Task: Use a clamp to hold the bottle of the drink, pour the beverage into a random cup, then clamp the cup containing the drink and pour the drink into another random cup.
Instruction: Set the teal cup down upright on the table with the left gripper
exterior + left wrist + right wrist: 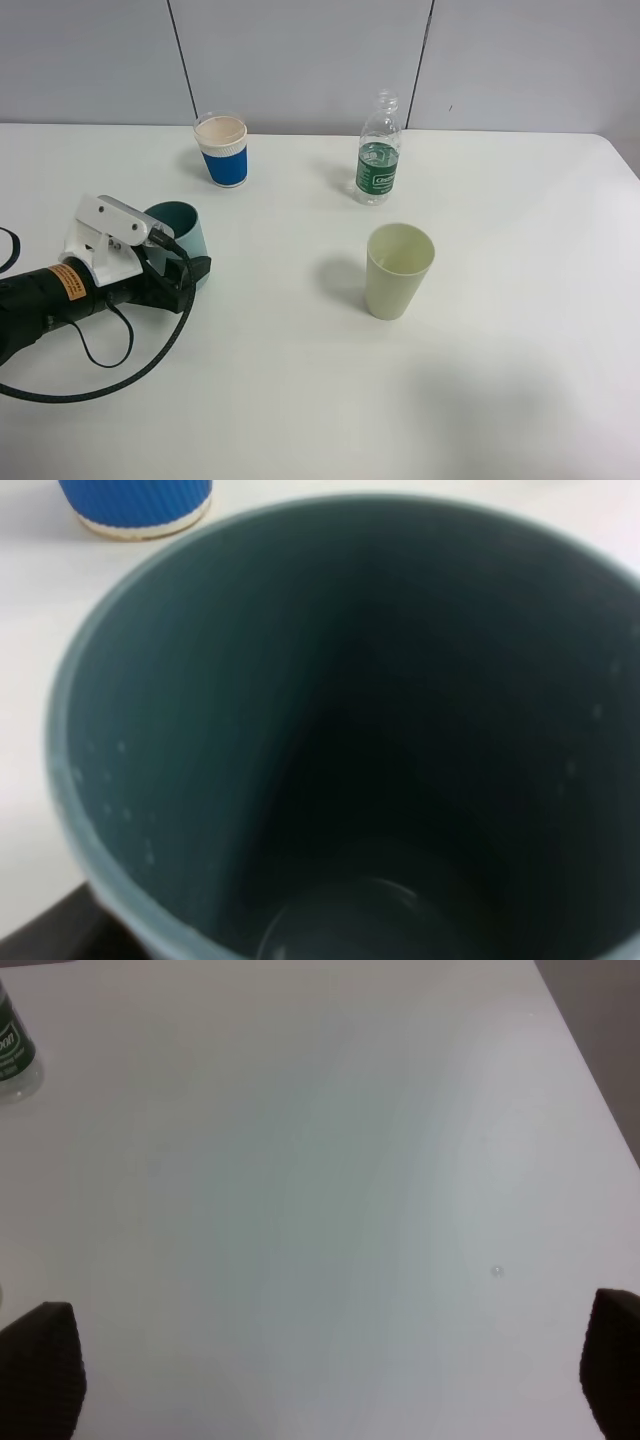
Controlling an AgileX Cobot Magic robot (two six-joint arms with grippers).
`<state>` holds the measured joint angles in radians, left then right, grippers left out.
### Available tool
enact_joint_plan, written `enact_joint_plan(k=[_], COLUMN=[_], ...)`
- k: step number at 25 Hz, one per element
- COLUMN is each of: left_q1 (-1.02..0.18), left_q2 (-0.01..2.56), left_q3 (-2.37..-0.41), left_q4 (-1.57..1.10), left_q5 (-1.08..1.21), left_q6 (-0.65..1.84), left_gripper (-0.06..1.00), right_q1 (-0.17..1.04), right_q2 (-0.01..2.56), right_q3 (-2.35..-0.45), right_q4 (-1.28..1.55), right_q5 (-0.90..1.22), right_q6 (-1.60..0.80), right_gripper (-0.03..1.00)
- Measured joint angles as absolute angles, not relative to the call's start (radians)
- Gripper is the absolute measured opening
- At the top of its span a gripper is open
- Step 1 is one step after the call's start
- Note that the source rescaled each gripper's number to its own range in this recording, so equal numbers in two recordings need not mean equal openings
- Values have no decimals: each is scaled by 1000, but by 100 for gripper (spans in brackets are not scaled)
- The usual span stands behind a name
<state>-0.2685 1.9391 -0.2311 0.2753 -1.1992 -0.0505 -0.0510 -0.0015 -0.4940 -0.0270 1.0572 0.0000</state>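
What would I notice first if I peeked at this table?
Probably the black robot arm on the left, its claw shut on a teal cup that stands upright. Behind it stands a blue paper cup. To the right are a clear bottle with a green label and, closer, a pale green cup, both standing upright.

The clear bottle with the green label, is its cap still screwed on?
No, in the exterior high view the bottle stands upright on the table with an open neck and no cap on top.
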Motion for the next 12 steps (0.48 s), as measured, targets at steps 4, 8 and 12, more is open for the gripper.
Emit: enact_joint_plan(k=[4, 8, 12], left_q1=[-268, -268, -268], left_q2=[1939, 1939, 1939], left_q3=[-231, -231, -231], left_q4=[275, 274, 274], left_q5=[-1199, -1201, -1206], left_q6=[-51, -51, -51], left_gripper=[9, 65, 79], right_q1=[-51, -51, -51], right_q2=[-1, -1, -1], right_q3=[-494, -494, -494], right_q4=[-27, -27, -27], right_q5=[1057, 1057, 1057], right_q6=[0, 0, 0], right_gripper=[99, 99, 99])
